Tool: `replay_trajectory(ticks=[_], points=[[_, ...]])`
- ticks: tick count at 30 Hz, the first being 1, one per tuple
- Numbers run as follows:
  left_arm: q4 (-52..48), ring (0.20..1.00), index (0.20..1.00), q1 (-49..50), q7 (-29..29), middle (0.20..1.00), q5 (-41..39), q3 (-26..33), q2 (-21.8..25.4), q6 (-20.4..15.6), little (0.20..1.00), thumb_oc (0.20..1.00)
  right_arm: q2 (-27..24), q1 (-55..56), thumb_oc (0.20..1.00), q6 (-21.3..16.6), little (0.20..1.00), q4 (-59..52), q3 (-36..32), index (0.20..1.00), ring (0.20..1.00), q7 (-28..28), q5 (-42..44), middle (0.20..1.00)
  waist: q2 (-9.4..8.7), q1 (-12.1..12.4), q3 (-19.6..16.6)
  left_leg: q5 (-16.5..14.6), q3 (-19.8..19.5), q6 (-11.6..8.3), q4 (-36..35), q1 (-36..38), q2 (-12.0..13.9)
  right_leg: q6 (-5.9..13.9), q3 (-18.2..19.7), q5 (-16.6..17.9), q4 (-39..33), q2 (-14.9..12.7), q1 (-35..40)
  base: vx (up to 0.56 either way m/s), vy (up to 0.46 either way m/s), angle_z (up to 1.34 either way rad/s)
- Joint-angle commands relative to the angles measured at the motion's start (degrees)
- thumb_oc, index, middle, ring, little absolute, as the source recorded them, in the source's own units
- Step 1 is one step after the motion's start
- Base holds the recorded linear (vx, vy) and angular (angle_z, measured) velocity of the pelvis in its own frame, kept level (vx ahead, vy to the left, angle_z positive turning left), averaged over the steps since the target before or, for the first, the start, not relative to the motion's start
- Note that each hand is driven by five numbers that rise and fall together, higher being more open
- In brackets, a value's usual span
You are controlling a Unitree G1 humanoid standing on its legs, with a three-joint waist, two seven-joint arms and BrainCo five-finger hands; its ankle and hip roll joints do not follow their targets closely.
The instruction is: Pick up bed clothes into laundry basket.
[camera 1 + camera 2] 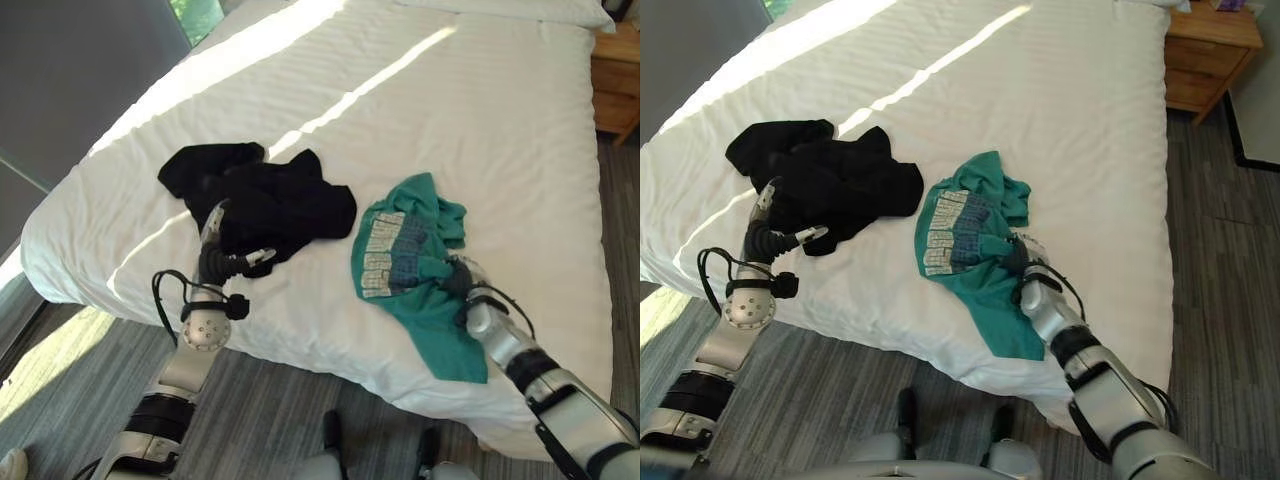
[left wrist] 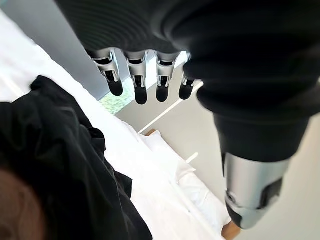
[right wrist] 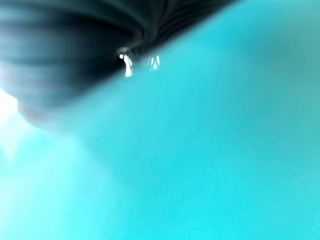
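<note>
You have a wide bed in front of you, covered by a white sheet with fine woven stripes and bands of sunlight across its far left part. Two garments lie on its near half. The black garment is a soft, matte, crumpled heap on the left, spread in irregular lobes. The teal shirt lies to its right, close beside it, bunched at the top with a pale printed block on its left part and a flat tail that runs toward the near edge of the bed. Your left hand stands at the near edge of the black garment, the arm rising from the floor side of the bed with the wrist bent over the mattress; its fingers are straight and spread, hanging above the dark cloth, and the thumb juts out to the side, so nothing is held. Your right hand comes in from the near right and lies on the teal shirt, its dark ribbed cover pressed close against the bright cloth; the fingers are buried in the folds, so you cannot tell whether they are curled or straight. A wooden nightstand stands at the far right, beside the bed.
</note>
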Motion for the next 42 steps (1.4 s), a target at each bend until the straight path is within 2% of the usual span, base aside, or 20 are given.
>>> replay_trajectory(ticks=[1, 2, 3, 5, 8, 10, 13, 14, 17, 22, 25, 27, 28, 29, 30, 34, 35, 40, 41, 42], points=[[3.48, 1.0, 1.0, -9.32, -3.69, 1.0, 11.79, 6.0, 20.79, 6.47, 1.0, 1.0, -13.26, 3.1, 0.2, -3.34, 0.2, -21.89, -9.93, 0.2, 0.2, 1.49, 5.14, 0.2, -2.79, -3.85, 1.61, -2.36, 6.55, -5.76, 1.19, 14.12, 4.63, 5.55, 5.09, 0.63, 1.29, -3.85, -1.25, 0.13, 0.045, -0.34], [3.09, 1.0, 1.0, -9.06, -3.86, 1.0, 11.89, 6.12, 20.78, 6.59, 1.0, 1.0, -13.34, 3.75, 0.2, -3.06, 0.2, -22.63, -10.37, 0.2, 0.2, 1.71, 5.11, 0.2, -2.94, -3.72, 1.52, -2.03, 6.56, -5.71, 1.13, 14.0, 4.53, 5.48, 5.1, 0.99, 1.17, -3.92, -1.35, 0.13, 0.038, -0.32], [1.1, 1.0, 1.0, -5.03, -5.85, 1.0, 16.72, 6.91, 22.72, 8.22, 1.0, 1.0, -18.08, 6.94, 0.2, -2.85, 0.2, -28.13, -15.47, 0.2, 0.2, 2.71, 4.79, 0.2, -3.16, -4.38, 1.21, -2.05, 7.09, -5.74, 1.1, 14.7, 4.63, 5.58, 5.41, 1.09, 1.24, -3.76, -1.1, 0.05, 0.011, -0.28], [-1.06, 1.0, 1.0, 1.52, -10.28, 1.0, 23.09, 10.88, 24.05, 10.67, 1.0, 1.0, -22.56, 13.91, 0.2, -4.3, 0.2, -33.9, -24.51, 0.2, 0.2, 2.54, 6.29, 0.2, -3.43, -5.8, 0.48, -2.35, 8.54, -6.0, 1.21, 15.98, 5.04, 5.82, 5.98, 0.61, 1.4, -3.36, -0.78, 0.12, 0.011, -0.38], [-0.99, 1.0, 1.0, 7.09, -12.44, 1.0, 28.72, 13.78, 24.78, 11.41, 1.0, 1.0, -32.22, 21.19, 0.2, -5.53, 0.2, -31.52, -39.02, 0.2, 0.2, 1.96, 14.93, 0.2, -4.53, -7.93, -0.58, -1.92, 10.22, -6.64, 1.22, 16.83, 5.57, 6.12, 6.93, 0.7, 1.41, -2.89, -1.03, 0.05, -0.002, -0.34], [0.43, 1.0, 1.0, 8.96, -13.43, 1.0, 31.51, 15.13, 24.88, 12.28, 1.0, 1.0, -35.81, 26.63, 0.2, -6.74, 0.2, -28.89, -48.01, 0.2, 0.2, 1.43, 18.59, 0.2, -5.05, -9.37, -1.12, -1.47, 11.36, -6.88, 0.99, 16.93, 5.83, 6.18, 7.06, 1.14, 1.14, -2.75, -1.54, 0.05, 0.003, -0.41], [5.03, 1.0, 1.0, 10.43, -14.62, 1.0, 36.36, 17.35, 24.55, 16.16, 1.0, 1.0, -35.02, 36.5, 0.2, -6.62, 0.2, -32.23, -59.88, 0.2, 0.2, 0.47, 17.99, 0.2, -5.4, -12.31, -1.5, -1.77, 13.33, -7.06, 0.84, 17.83, 6.16, 6.4, 7.82, 1.28, 1.12, -2.23, -1.89, 0.09, 0.02, -0.29], [5.93, 1.0, 1.0, 9.97, -13.79, 1.0, 36.98, 17.73, 23.27, 17.18, 1.0, 1.0, -27.59, 38.86, 0.2, -5.78, 0.2, -34.23, -59.77, 0.2, 0.2, -1.14, 15.31, 0.2, -4.9, -12.68, -1.56, -2.14, 13.92, -6.96, 0.78, 18.0, 6.16, 6.4, 8.11, 1.38, 1.14, -2.18, -2.08, 0.05, 0.023, -0.33], [11.58, 1.0, 1.0, 10.98, -13.8, 1.0, 39.3, 20.2, 23.68, 19.9, 1.0, 1.0, -25.16, 43.67, 0.2, -4.41, 0.2, -30.19, -64.82, 0.2, 0.2, -1.11, 14.65, 0.2, -5.34, -14.25, -1.96, -2.28, 15.51, -6.9, 0.64, 18.3, 6.15, 6.56, 9.34, 1.75, 1.15, -1.62, -3.01, 0.05, -0.002, -0.23], [15.94, 1.0, 1.0, 11.04, -12.54, 1.0, 39.84, 23.67, 26.51, 21.97, 1.0, 1.0, -22.0, 48.05, 0.2, -1.68, 0.2, -17.01, -65.31, 0.2, 0.2, -1.63, 14.46, 0.2, -6.57, -15.26, -2.18, -2.72, 17.34, -7.28, 0.47, 17.62, 6.88, 6.67, 10.46, 2.35, 1.2, -0.56, -5.47, 0.0, -0.038, -0.2], [18.42, 1.0, 1.0, 8.62, -10.92, 1.0, 37.43, 22.06, 28.79, 21.92, 1.0, 1.0, -19.42, 45.52, 0.2, -2.17, 0.2, -7.1, -62.96, 0.2, 0.2, -2.1, 22.5, 0.2, -7.37, -15.49, -0.86, -2.54, 17.27, -7.35, 0.6, 15.78, 7.43, 6.79, 10.47, 2.78, 1.29, -0.22, -7.39, -0.09, -0.057, -0.21], [19.01, 0.94, 0.94, 7.45, -10.47, 0.94, 36.66, 21.42, 29.64, 21.82, 0.94, 0.94, -17.19, 44.77, 0.2, -2.42, 0.2, -5.43, -60.94, 0.2, 0.2, -1.27, 26.26, 0.2, -8.04, -15.69, 1.06, -2.42, 16.84, -7.28, 0.63, 14.1, 7.71, 6.88, 10.75, 3.28, 1.4, 0.09, -9.27, -0.15, -0.051, -0.17], [20.03, 1.0, 1.0, 6.24, -9.96, 1.0, 36.11, 20.74, 30.57, 21.9, 1.0, 1.0, -16.43, 43.88, 0.2, -2.88, 0.2, -4.55, -59.48, 0.2, 0.2, -1.08, 27.5, 0.2, -8.58, -15.67, 2.31, -2.32, 16.17, -7.15, 0.69, 12.69, 7.61, 6.86, 11.0, 3.75, 1.45, 0.31, -10.54, -0.28, -0.053, -0.08], [21.06, 1.0, 1.0, 4.19, -9.15, 1.0, 35.52, 19.52, 31.37, 21.98, 1.0, 1.0, -15.36, 41.62, 0.2, -3.9, 0.2, -2.98, -57.02, 0.2, 0.2, -0.88, 29.81, 0.2, -9.57, -15.53, 4.66, -3.07, 14.89, -6.6, 0.83, 9.84, 7.06, 6.83, 11.74, 4.73, 1.6, 0.35, -13.17, -0.23, -0.032, -0.06], [21.41, 1.0, 1.0, 3.68, -9.03, 1.0, 35.44, 19.25, 31.6, 21.95, 1.0, 1.0, -15.35, 41.18, 0.2, -4.11, 0.2, -2.58, -56.83, 0.2, 0.2, -0.91, 29.97, 0.2, -9.71, -15.59, 4.57, -3.09, 14.83, -6.48, 0.95, 9.4, 6.95, 6.86, 11.75, 4.85, 1.64, 0.22, -13.55, -0.2, -0.017, -0.03], [22.5, 1.0, 1.0, -2.83, -7.83, 1.0, 34.69, 16.49, 32.56, 22.15, 1.0, 1.0, -13.96, 39.0, 0.2, -4.96, 0.2, -2.7, -53.09, 0.2, 0.2, 0.07, 31.62, 0.2, -11.01, -15.96, 8.3, -4.35, 14.14, -5.85, 2.63, 3.45, 6.33, 6.97, 11.7, 6.42, 1.91, -1.01, -18.37, -0.15, -0.029, 0.0], [22.59, 1.0, 1.0, -7.7, -6.13, 1.0, 34.76, 14.6, 34.91, 22.06, 1.0, 1.0, -13.6, 38.73, 0.2, -5.84, 0.2, -4.16, -51.52, 0.2, 0.2, 0.48, 31.64, 0.2, -11.69, -16.82, 10.21, -4.5, 13.98, -6.17, 4.08, -0.12, 6.9, 7.21, 11.21, 7.2, 2.19, -2.1, -20.78, -0.16, -0.076, 0.1], [23.2, 1.0, 1.0, -19.59, -4.48, 1.0, 35.26, 6.76, 40.38, 21.94, 1.0, 1.0, -11.95, 37.64, 0.2, -7.54, 0.2, -5.18, -49.05, 0.2, 0.2, 0.23, 31.51, 0.2, -11.35, -17.6, 11.65, -5.31, 12.94, -6.89, 7.05, -7.96, 8.0, 7.64, 9.57, 8.31, 2.78, -3.46, -26.33, -0.07, -0.038, 0.19], [22.39, 0.711, 0.711, -22.42, -4.0, 0.711, 35.49, 4.95, 41.83, 21.89, 0.711, 0.711, -11.89, 36.89, 0.2, -7.9, 0.2, -4.38, -47.86, 0.2, 0.2, 0.13, 31.66, 0.2, -11.42, -17.8, 12.12, -5.49, 12.82, -7.07, 7.55, -9.6, 8.05, 7.81, 9.16, 8.71, 2.92, -3.78, -27.55, -0.06, -0.061, 0.14], [21.91, 0.482, 0.482, -23.74, -3.53, 0.482, 35.81, 4.19, 42.69, 21.92, 0.482, 0.482, -11.59, 36.59, 0.2, -8.15, 0.2, -4.54, -47.15, 0.2, 0.2, 0.18, 31.87, 0.2, -11.46, -17.86, 12.59, -5.52, 12.72, -7.13, 7.87, -10.58, 8.03, 7.82, 9.11, 8.91, 2.91, -3.89, -28.3, -0.05, -0.073, 0.18]])
